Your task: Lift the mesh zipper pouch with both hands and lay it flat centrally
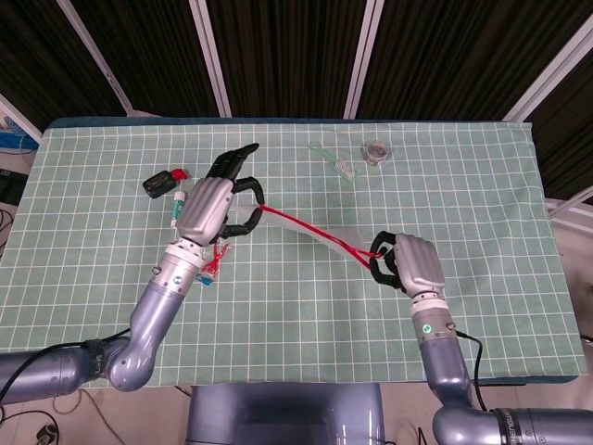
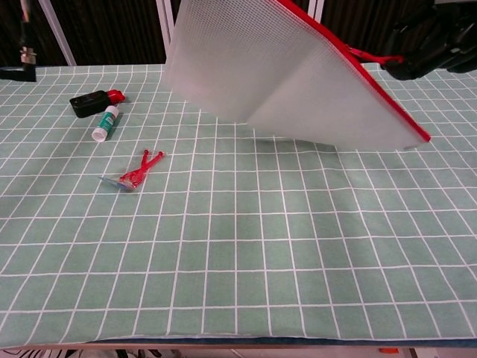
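The mesh zipper pouch (image 2: 298, 82) is white and see-through with a red zipper edge (image 1: 306, 229). It hangs stretched in the air above the table, clear of the cloth, its zipper edge on top. My left hand (image 1: 211, 206) pinches the pouch's left end of the zipper. My right hand (image 1: 412, 264) grips the red zipper pull; in the chest view only its dark fingers (image 2: 432, 48) show at the top right. The left hand is out of the chest view.
On the green checked tablecloth (image 1: 482, 185) lie a red clip (image 2: 140, 171), a white tube (image 2: 104, 123) and a black-and-red item (image 2: 93, 101) at the left. At the back lie a small comb-like piece (image 1: 335, 162) and a round lid (image 1: 375, 150).
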`<action>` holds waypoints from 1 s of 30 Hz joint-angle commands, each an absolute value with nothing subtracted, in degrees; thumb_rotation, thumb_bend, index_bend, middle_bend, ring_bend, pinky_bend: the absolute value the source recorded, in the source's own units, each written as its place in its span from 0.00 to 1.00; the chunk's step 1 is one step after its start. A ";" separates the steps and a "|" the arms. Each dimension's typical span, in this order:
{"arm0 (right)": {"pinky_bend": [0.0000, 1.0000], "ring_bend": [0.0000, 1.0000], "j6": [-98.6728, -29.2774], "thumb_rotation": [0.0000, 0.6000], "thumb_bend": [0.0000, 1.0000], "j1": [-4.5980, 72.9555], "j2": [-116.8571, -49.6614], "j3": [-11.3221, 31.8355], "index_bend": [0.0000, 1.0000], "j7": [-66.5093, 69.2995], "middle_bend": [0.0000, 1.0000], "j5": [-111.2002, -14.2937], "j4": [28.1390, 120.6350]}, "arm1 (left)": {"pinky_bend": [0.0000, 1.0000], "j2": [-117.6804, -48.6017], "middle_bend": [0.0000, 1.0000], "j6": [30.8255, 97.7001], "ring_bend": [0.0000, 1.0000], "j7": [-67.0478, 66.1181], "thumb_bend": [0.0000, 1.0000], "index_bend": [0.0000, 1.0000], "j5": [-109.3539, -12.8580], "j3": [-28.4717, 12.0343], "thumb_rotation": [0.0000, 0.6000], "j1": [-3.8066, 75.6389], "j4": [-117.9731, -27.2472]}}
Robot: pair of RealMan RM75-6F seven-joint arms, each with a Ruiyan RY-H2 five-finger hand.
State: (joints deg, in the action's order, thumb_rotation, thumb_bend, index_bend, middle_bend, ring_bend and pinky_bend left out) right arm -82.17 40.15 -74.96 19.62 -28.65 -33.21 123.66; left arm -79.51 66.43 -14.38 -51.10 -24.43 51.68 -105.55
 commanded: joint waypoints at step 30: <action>1.00 1.00 -79.79 1.00 0.72 35.73 -69.26 20.83 0.69 -23.04 1.00 -32.26 119.80 | 0.00 -74.37 0.04 64.45 0.00 -10.31 0.43 0.60 -51.76 -22.05 1.00 47.33 -101.55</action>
